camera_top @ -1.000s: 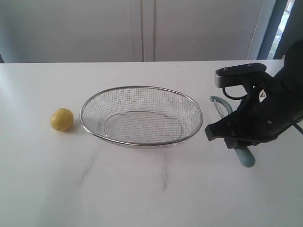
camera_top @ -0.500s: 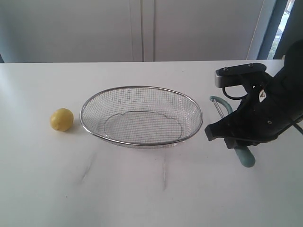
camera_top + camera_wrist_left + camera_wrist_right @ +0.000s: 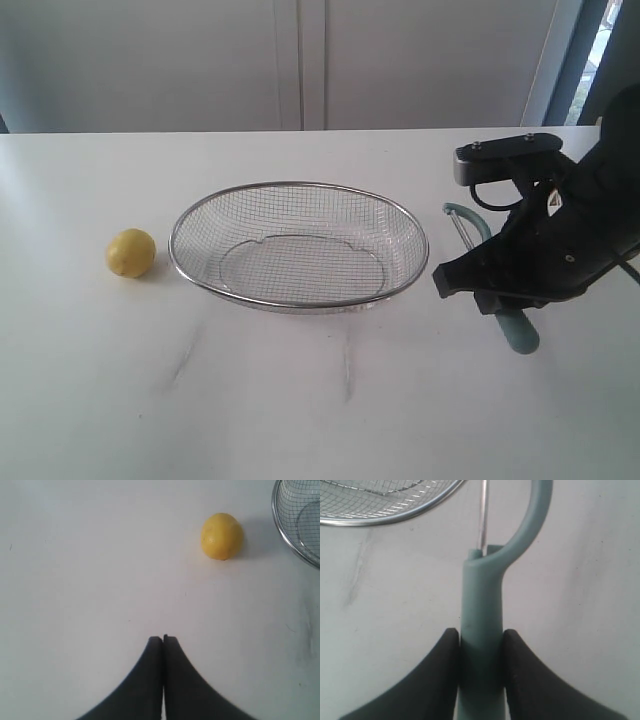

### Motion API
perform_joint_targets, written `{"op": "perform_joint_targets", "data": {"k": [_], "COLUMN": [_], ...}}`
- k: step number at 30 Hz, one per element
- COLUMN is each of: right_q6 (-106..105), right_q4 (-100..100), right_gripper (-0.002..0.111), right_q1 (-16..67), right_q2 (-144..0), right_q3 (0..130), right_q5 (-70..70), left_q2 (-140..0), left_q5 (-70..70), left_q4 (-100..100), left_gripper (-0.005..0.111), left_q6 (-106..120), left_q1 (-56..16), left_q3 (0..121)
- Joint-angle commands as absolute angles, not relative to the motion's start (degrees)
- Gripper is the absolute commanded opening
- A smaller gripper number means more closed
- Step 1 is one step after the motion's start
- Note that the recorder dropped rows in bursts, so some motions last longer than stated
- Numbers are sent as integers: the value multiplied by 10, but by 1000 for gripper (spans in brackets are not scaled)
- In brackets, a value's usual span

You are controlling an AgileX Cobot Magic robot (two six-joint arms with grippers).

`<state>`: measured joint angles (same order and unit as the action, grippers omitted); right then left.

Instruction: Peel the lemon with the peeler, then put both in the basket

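The yellow lemon [image 3: 131, 252] rests on the white table left of the wire mesh basket [image 3: 299, 190]. In the left wrist view the lemon [image 3: 222, 536] lies well ahead of my left gripper [image 3: 163, 639], whose fingers are pressed together with nothing between them. That gripper does not show in the exterior view. The teal peeler [image 3: 519, 330] is held up above the table right of the basket. My right gripper [image 3: 480, 636] is shut on the peeler handle [image 3: 481, 605], one finger on each side. The peeler's loop head and blade point toward the basket rim [image 3: 395, 517].
The white table [image 3: 330, 400] runs to a pale wall at the back. Faint grey scuffs [image 3: 185, 357] mark it in front of the basket. The right arm's black body [image 3: 560, 240] stands over the peeler at the right edge.
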<state>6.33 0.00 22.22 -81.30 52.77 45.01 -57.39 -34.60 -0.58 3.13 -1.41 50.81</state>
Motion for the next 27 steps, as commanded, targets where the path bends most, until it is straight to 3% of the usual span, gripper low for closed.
{"op": "perform_joint_targets", "data": {"k": [1, 7, 23, 27], "right_q6": [58, 58, 48, 48], "right_q4": [0, 0, 0, 0], "right_gripper": [0, 0, 0, 0], "right_q1": [223, 223, 223, 223], "right_q2": [-808, -808, -808, -808], "right_q3": [525, 525, 525, 525], "right_q5": [449, 451, 453, 453], "left_q2": [-573, -582, -866, -914], "left_q5": [-342, -301, -406, -407], "left_q4": [-5, -9, 16, 18], "left_gripper": [0, 0, 0, 0], "left_q6": [28, 28, 17, 17], "left_q1": [-13, -13, -15, -51], "left_q3": [512, 521, 690, 722]}}
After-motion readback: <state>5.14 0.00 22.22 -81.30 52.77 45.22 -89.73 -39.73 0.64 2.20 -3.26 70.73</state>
